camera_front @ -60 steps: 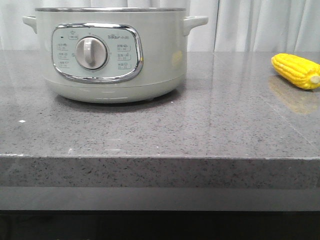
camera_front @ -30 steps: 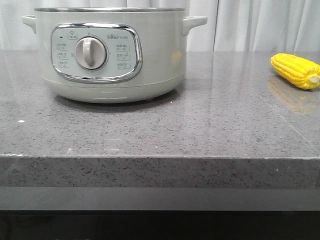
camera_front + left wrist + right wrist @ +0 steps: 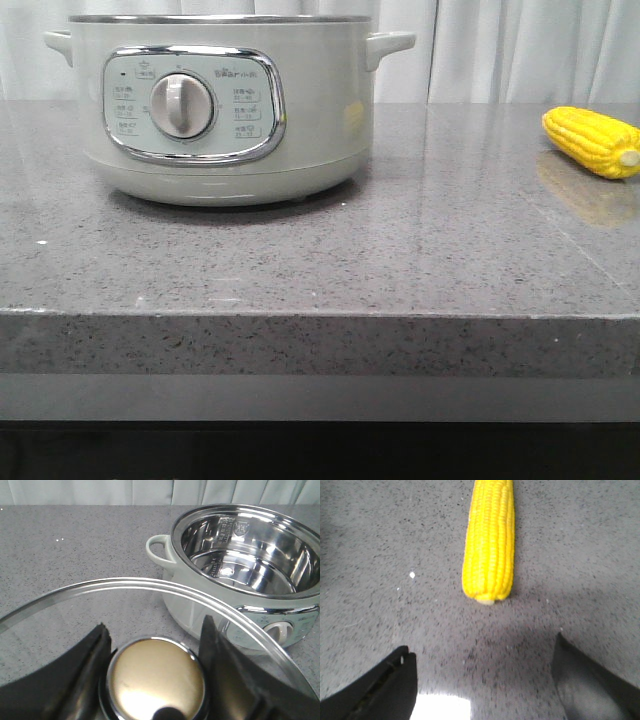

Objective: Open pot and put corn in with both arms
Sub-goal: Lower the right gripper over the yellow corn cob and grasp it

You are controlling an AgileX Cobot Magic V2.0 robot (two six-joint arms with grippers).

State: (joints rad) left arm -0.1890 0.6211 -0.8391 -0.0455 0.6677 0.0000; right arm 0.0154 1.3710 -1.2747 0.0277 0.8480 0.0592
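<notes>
on speckled granite (image 3: 400,250) — ribbed yellow corn (image 3: 592,141), steel-lined round pot (image 3: 220,105).

Neither arm shows in the front view; only the two wrist views give the grippers. The left gripper (image 3: 154,645), with its two black wedge-shaped fingers (image 3: 82,667), stands with one finger on each side of the round, brass-coloured, chrome-ringed knob (image 3: 156,677) of a clear glass lid (image 3: 150,587), both inner faces pressed against the knob's rim, so it is clamped on that knob and carries the lid. The right gripper (image 3: 482,672) points down at the speckled grey stone countertop (image 3: 380,555), its two black fingers (image 3: 385,685) spread wide apart with nothing between them, touching nothing.
</notes>
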